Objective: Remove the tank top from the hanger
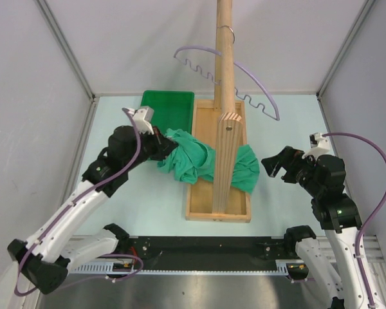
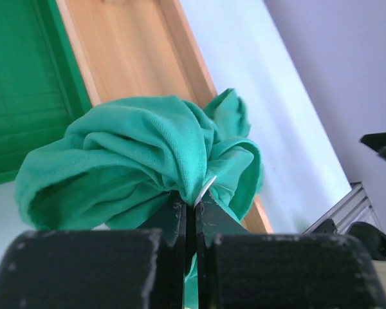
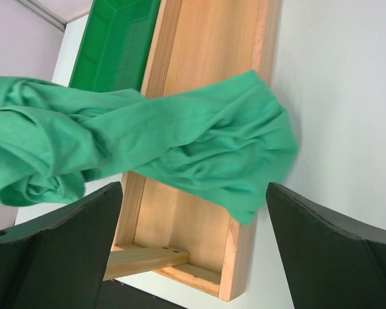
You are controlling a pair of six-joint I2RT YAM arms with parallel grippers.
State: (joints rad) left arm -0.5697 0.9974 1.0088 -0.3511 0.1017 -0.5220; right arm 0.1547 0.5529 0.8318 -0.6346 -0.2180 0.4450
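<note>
Pinching tank top [image 2: 141, 141] in left gripper [image 2: 194, 196], right gripper [image 3: 193, 193] spread apart, pole [image 1: 226, 129] hiding cloth's middle

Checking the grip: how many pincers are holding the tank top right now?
1. The left pincer is shut on the tank top; the right pincer hangs open beside it, gripping nothing.

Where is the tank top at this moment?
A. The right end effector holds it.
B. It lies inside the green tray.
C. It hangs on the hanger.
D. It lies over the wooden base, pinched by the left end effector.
D: the tank top drapes over the wooden base, with the left end effector shut on its bunched cloth; the hanger is bare and the right end effector is open and empty.
</note>
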